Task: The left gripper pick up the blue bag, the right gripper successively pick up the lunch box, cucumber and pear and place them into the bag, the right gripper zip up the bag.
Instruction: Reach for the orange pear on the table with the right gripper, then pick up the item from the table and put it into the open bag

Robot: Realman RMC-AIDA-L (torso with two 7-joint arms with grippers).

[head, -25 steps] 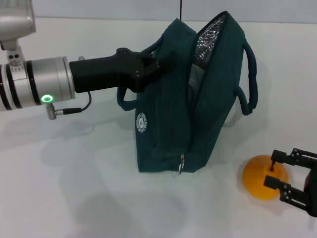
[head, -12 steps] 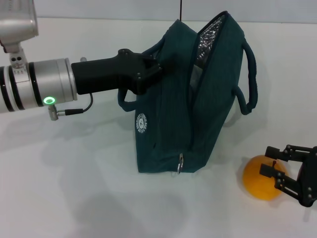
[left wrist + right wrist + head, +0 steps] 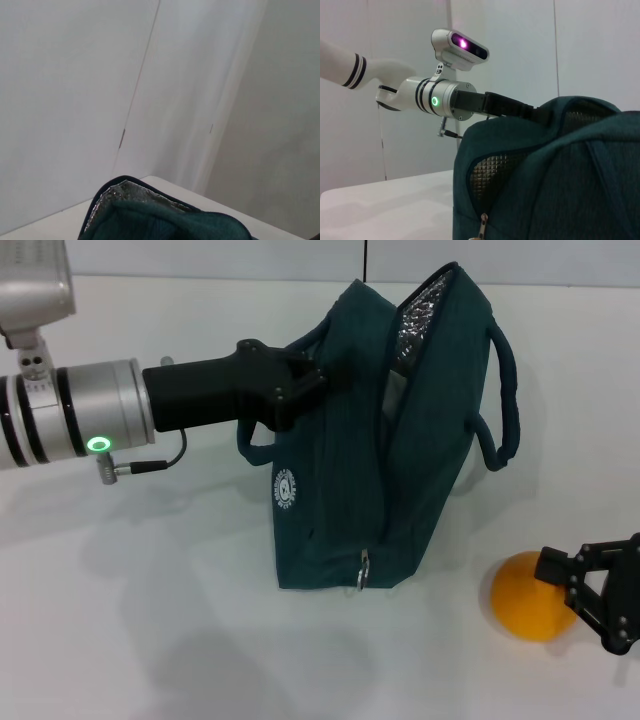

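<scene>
The blue bag [image 3: 400, 470] stands upright on the white table [image 3: 150, 620], its top unzipped and the silver lining showing. My left gripper [image 3: 305, 375] is shut on the bag's near handle, holding it up. The bag's rim also fills the low edge of the left wrist view [image 3: 150, 217]. The round orange-yellow pear [image 3: 525, 608] lies on the table to the right of the bag. My right gripper [image 3: 572, 600] is closing over the pear's top, at its stem. The lunch box and cucumber are out of view.
A zipper pull [image 3: 366, 570] hangs at the bag's lower front end, also visible in the right wrist view [image 3: 482, 225]. The bag's second handle [image 3: 505, 400] loops out to the right. The left arm [image 3: 445, 100] reaches across to the bag.
My right gripper has shifted slightly left and down, its fingers closing over the pear. The bag, pear and left arm have hardly moved.
</scene>
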